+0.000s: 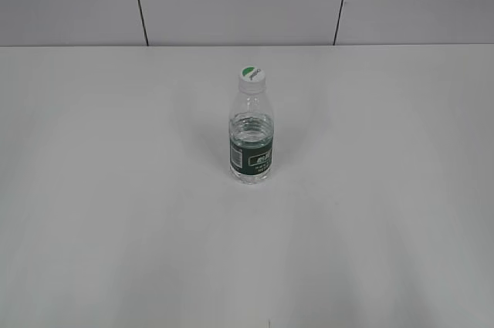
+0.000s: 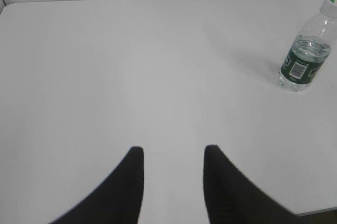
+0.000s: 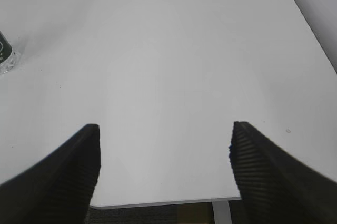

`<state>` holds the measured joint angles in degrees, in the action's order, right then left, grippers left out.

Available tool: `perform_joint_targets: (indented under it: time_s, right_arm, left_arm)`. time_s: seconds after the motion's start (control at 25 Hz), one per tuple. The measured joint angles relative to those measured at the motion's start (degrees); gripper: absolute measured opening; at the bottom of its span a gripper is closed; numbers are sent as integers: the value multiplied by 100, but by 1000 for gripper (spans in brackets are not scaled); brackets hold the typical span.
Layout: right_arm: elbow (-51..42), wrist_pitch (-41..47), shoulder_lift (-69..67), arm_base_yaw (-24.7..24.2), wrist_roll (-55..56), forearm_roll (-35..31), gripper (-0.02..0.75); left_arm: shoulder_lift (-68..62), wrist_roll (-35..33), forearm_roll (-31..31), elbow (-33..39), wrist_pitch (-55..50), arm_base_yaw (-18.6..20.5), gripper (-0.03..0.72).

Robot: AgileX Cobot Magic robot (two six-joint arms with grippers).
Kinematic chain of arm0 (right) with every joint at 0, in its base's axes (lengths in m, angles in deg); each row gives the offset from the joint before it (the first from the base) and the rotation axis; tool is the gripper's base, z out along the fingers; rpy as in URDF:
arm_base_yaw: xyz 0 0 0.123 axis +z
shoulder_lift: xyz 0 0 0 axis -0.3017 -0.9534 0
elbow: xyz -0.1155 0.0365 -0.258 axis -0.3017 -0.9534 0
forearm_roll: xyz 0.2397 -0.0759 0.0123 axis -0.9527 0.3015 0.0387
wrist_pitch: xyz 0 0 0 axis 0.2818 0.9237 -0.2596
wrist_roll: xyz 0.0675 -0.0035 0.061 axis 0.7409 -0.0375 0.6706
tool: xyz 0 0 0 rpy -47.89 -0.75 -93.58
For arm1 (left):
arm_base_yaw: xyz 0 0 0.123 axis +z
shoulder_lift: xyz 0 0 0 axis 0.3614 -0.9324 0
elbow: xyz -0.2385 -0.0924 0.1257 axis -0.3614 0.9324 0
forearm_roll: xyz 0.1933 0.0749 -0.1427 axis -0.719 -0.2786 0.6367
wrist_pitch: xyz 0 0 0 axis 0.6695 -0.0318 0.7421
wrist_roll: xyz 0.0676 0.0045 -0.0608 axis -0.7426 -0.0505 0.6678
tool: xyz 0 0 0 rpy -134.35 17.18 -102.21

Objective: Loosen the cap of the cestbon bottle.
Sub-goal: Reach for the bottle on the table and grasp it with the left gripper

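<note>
Two dark grippers are seen nearest the wrist cameras, both held over bare white table with nothing between their ribbed fingers. The left gripper (image 2: 172, 153) is parted by a modest gap, and the right gripper (image 3: 164, 129) is spread wide, its tips above the table's near edge. Neither is seen in the exterior view. Farther off, near the middle of the table (image 1: 108, 212), the cestbon bottle (image 1: 252, 143) is stood upright, well apart from both grippers. Clear water is shown inside, with a dark green label band wrapped around the lower body. On its neck the cap (image 1: 251, 77) is seated, white with a green patch on top. Beyond the table, a pale panelled wall (image 1: 231, 0) is crossed by thin dark seams.
</note>
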<state>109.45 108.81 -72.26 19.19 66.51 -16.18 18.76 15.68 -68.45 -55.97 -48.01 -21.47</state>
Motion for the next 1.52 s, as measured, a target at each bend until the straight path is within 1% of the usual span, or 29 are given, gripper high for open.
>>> perform_joint_targets:
  time_s: [0.76, 1.24, 1.32, 1.48, 1.52]
  right_arm:
    - [0, 0, 0, 0, 0, 0, 581]
    - [0, 0, 0, 0, 0, 0, 581]
    - [0, 0, 0, 0, 0, 0, 581]
    - [0, 0, 0, 0, 0, 0, 581]
    - [0, 0, 0, 0, 0, 0, 581]
  left_arm:
    - [0, 0, 0, 0, 0, 0, 241]
    - [0, 0, 0, 0, 0, 0, 256]
    - [0, 0, 0, 0, 0, 0, 296]
    - [0, 0, 0, 0, 6, 0, 449]
    - [0, 0, 0, 0, 11, 0, 467]
